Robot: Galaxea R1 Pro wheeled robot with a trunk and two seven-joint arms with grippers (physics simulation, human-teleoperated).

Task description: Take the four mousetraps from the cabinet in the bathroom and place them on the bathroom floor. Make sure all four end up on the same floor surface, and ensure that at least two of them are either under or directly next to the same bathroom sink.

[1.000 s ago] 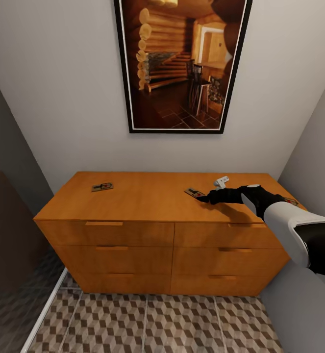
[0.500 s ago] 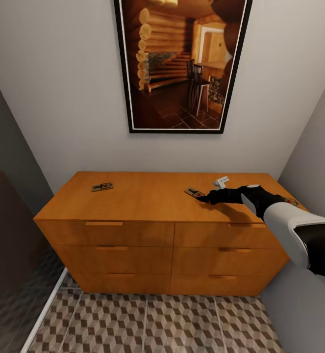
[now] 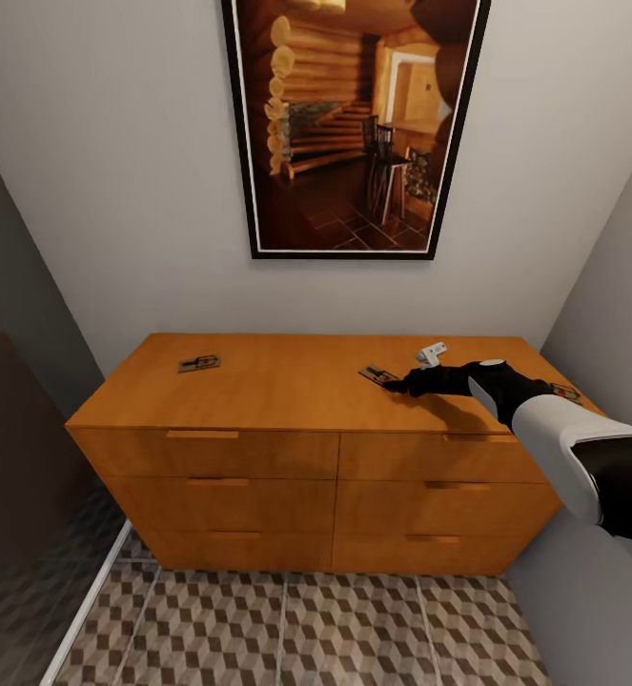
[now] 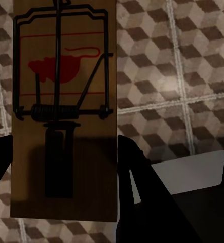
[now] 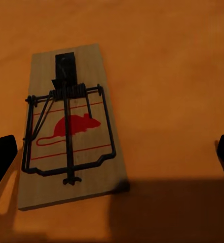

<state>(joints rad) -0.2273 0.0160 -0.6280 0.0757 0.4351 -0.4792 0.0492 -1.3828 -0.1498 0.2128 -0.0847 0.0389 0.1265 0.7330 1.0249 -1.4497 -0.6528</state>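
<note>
The long orange-brown wooden cabinet [image 3: 306,419] is seen against the wall above the cube-patterned bathroom floor [image 3: 296,629]. The right gripper [image 3: 403,383] is spread wide around a flat wooden mousetrap [image 5: 66,126] on the cabinet top. Another mousetrap [image 4: 64,109] is pinched by the left gripper [image 4: 66,167].

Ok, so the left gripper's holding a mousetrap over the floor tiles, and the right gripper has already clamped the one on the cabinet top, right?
Not clamped. In the right wrist view the right gripper is open, fingertips wide either side of the mousetrap on the cabinet, not touching it. The left gripper does hold a trap over the floor tiles.
</note>
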